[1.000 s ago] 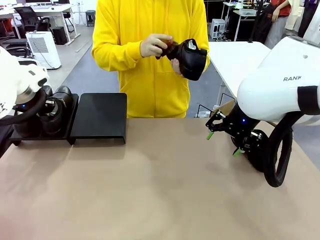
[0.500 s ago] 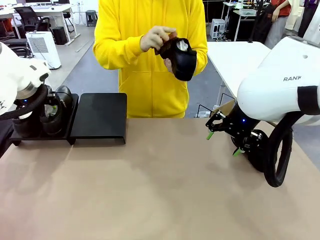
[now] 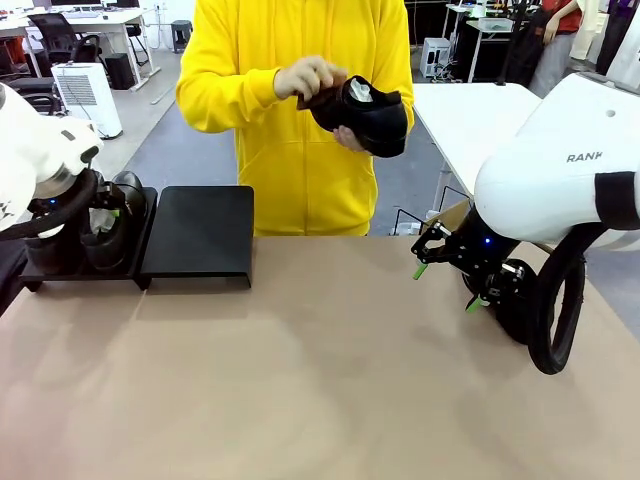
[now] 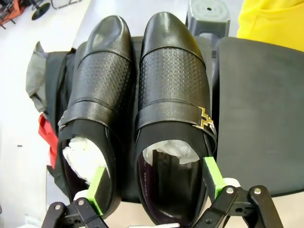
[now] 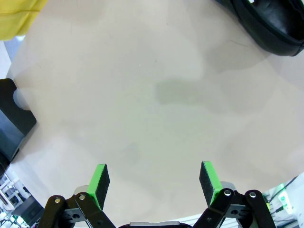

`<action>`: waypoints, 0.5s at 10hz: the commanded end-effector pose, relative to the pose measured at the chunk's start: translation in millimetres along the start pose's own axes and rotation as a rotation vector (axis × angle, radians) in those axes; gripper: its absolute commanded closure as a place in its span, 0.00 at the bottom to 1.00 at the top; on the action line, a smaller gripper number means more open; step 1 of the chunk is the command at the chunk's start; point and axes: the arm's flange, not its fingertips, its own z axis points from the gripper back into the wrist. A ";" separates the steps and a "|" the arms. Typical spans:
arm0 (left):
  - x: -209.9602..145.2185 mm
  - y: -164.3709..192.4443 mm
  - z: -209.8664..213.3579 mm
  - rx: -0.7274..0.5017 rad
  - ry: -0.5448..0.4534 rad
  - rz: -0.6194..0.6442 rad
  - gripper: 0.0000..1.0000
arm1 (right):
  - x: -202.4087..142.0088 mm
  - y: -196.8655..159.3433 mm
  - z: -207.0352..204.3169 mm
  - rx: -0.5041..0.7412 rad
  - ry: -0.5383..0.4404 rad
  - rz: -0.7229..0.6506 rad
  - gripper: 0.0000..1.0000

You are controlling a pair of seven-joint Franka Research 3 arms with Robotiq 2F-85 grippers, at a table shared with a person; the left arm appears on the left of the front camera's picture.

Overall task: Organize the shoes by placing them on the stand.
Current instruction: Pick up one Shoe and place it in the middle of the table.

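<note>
Since a second ago, the third shoe (image 3: 372, 112) has been turned from toe-down to roughly level in the person's hands (image 3: 310, 78) above the far edge of the table (image 3: 300, 380), and the fingers of the left end effector (image 4: 155, 178) have been spread apart. Those fingers are now seen wide open on either side of the heel of the buckled shoe (image 4: 173, 80), one green pad (image 4: 212, 176) just outside it and the other over the opening of the plain shoe (image 4: 102, 85) beside it. Both shoes are set side by side on the left platform (image 3: 85, 272) of the stand at the far left of the table, toes pointing away from the robot, white paper stuffed inside. The right platform (image 3: 200, 235) is butted against it, its top bare. The right end effector (image 3: 447, 287) is held low over the table's right side, its fingers spread with nothing between them.
</note>
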 end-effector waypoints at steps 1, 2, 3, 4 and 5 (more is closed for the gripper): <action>2.7 2.6 1.1 0.002 -0.008 0.000 0.00 | 1.2 1.5 2.5 -0.003 0.003 0.020 0.00; 2.7 2.6 1.1 0.002 -0.008 0.000 0.00 | 1.2 1.5 2.5 -0.003 0.003 0.020 0.00; 2.7 2.6 1.1 0.002 -0.008 0.000 0.00 | 1.2 1.5 2.5 -0.003 0.003 0.020 0.00; 2.7 2.6 1.1 0.002 -0.008 0.000 0.00 | 1.2 1.5 2.5 -0.003 0.003 0.020 0.00; 0.1 -0.1 -1.0 0.000 0.001 0.000 0.00 | 1.2 1.5 2.5 -0.003 0.003 0.020 0.00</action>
